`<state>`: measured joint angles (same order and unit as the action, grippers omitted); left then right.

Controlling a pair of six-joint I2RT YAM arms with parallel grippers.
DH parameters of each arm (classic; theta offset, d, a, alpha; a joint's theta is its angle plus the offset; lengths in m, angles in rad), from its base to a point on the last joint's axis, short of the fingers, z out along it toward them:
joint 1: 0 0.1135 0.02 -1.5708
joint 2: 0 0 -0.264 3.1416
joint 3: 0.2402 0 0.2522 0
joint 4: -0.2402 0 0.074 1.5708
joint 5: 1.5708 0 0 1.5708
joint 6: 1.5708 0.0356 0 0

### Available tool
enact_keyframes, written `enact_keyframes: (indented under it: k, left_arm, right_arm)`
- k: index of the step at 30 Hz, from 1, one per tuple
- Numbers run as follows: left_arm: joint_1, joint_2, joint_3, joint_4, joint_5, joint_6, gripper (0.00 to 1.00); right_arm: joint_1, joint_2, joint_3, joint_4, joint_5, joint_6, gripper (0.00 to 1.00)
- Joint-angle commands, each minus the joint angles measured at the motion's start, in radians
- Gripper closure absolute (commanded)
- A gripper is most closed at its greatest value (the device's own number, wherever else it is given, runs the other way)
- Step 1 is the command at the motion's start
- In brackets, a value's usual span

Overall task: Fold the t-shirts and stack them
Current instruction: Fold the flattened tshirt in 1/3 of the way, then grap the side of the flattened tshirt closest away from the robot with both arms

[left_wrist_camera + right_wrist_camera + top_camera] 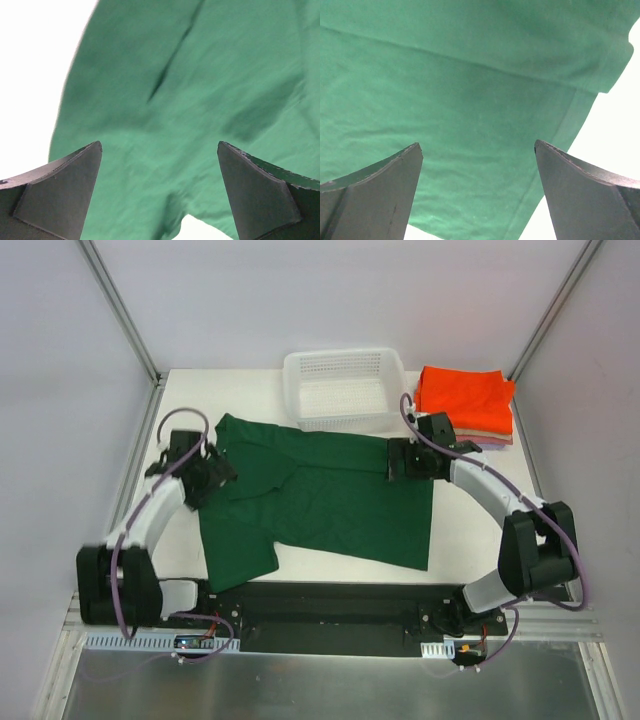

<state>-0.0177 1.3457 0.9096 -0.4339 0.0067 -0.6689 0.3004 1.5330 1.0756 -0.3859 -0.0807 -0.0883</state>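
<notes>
We see a plain dark green cloth t-shirt (320, 500) spread flat on the white table (470, 540), directly in front of the white plastic mesh basket (293, 390), its far edge close to the basket's near wall. In front of the basket and off to its left, the left gripper (205, 475) sits at the shirt's left edge. In its wrist view its black fingers (65, 190) stand wide apart, with green cloth (200, 75) and some bare white table below them and nothing pinched. In front of the basket's right corner, the right gripper (400, 460) hangs over the shirt's far right edge. Its jaws are likewise spread wide and empty, with green fabric (445, 75) and a strip of bare table under them. Just right of the basket lies a stack of folded shirts: a bright orange folded t-shirt (465, 395) on top, with tan and lilac layers (490, 437) showing beneath
</notes>
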Motion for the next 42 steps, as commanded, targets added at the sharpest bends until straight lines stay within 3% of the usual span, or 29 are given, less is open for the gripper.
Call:
enact_keyframes:
  k: [1, 4, 7, 12, 16, 19, 24, 37, 42]
  left_arm:
    - [0.005, -0.313, -0.237, -0.156, -0.106, -0.173, 0.01]
    - [-0.028, -0.527, -0.346, -0.236, -0.090, -0.244, 0.01]
    - [-0.105, -0.612, -0.387, -0.357, -0.109, -0.329, 0.05]
    - [-0.304, -0.510, -0.342, -0.559, -0.195, -0.476, 0.15]
    - [-0.459, -0.404, -0.305, -0.730, -0.266, -0.621, 0.17]
    - [-0.488, -0.411, -0.346, -0.709, -0.234, -0.664, 0.20]
    - [-0.493, -0.436, -0.451, -0.562, -0.175, -0.716, 0.39]
    - [-0.495, -0.300, -0.453, -0.395, -0.290, -0.735, 0.57]
    - [-0.495, -0.238, -0.422, -0.364, -0.294, -0.715, 0.84]
  right_arm:
    - [0.017, -0.108, -0.095, -0.056, 0.125, 0.084, 0.04]
    - [0.020, -0.152, -0.141, -0.042, 0.102, 0.087, 0.04]
    - [0.028, -0.168, -0.155, -0.041, 0.091, 0.087, 0.04]
    - [0.028, -0.146, -0.152, -0.057, 0.096, 0.087, 0.04]
    - [0.028, -0.131, -0.161, -0.054, 0.101, 0.087, 0.04]
    - [0.029, -0.114, -0.164, -0.054, 0.101, 0.084, 0.04]
    - [0.028, -0.105, -0.163, -0.051, 0.101, 0.075, 0.04]
    - [0.029, -0.097, -0.171, -0.054, 0.119, 0.062, 0.04]
    - [0.028, -0.099, -0.172, -0.061, 0.127, 0.061, 0.04]
